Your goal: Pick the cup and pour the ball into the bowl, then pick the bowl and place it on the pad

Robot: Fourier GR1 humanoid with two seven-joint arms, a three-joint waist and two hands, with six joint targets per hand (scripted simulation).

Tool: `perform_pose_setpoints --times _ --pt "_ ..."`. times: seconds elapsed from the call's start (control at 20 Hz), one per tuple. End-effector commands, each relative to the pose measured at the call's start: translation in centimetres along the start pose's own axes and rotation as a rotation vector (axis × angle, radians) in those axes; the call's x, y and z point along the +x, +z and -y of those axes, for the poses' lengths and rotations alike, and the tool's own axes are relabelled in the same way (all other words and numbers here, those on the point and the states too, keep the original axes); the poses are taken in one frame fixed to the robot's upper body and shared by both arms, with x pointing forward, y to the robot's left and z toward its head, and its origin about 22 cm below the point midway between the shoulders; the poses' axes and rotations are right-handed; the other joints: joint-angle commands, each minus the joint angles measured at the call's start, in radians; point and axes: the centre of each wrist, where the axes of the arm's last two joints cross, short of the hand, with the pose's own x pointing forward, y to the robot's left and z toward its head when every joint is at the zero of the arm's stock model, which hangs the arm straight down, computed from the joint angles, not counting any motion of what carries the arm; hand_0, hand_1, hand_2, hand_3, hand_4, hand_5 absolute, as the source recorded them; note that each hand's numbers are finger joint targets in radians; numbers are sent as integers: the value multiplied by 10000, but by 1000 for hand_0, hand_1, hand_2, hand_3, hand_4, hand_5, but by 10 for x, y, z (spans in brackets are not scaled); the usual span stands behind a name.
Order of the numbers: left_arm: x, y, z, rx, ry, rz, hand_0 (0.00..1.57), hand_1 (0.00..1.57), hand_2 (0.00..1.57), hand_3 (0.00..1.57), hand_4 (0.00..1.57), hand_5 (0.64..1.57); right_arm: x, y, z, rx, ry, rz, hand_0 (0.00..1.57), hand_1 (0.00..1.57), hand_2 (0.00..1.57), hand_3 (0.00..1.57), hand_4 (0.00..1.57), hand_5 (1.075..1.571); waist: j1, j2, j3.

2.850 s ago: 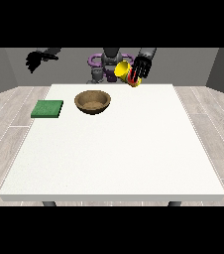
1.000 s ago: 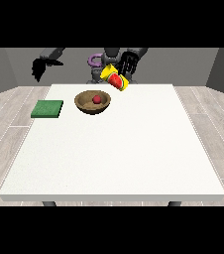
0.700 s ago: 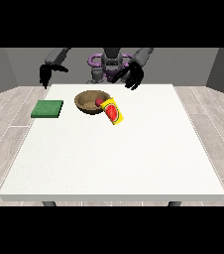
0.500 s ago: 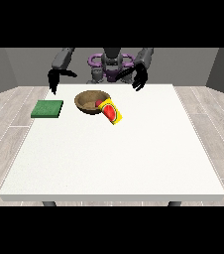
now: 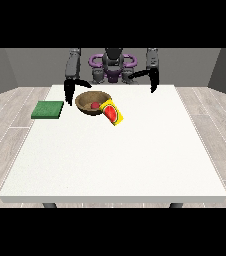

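A brown bowl [image 5: 86, 99] sits on the white table [image 5: 115, 155] near its far edge, with a red ball [image 5: 93, 105] inside it. A yellow cup with a red print on its outside lies tipped on its side against the bowl's right rim. A green pad [image 5: 48, 109] lies flat to the left of the bowl. The hand at the view's left [image 5: 69, 90] hangs just left of the bowl, fingers pointing down, touching nothing I can see. The hand at the view's right [image 5: 154, 82] hangs over the far edge, well right of the cup, holding nothing.
The robot's torso [image 5: 113, 65] stands behind the far edge. The table's near half and right side hold no objects. Grey wood floor surrounds the table.
The cup was tipped over the bowl and the ball fell in. The hand then let go and the cup fell beside the bowl. Both hands have come down towards the table.
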Motion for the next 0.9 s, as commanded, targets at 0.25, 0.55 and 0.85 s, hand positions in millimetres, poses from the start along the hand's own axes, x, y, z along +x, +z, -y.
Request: perform_pose_setpoints --times 0.25,0.55,0.85 --pt "13 -3 -33 49 219 317 0 0 0 0 0 1566 -21 -14 11 -303 67 -139 0 0 0 0 189 1563 29 216 19" --pt "18 9 -44 -28 109 493 0 0 0 0 0 1566 -43 -3 20 -427 116 -411 0 0 0 0 100 1563 264 157 20" --pt "27 3 -36 -479 251 774 0 0 0 0 0 1566 -51 -8 -1 -1895 -766 -2060 0 0 0 0 464 1547 696 571 26"
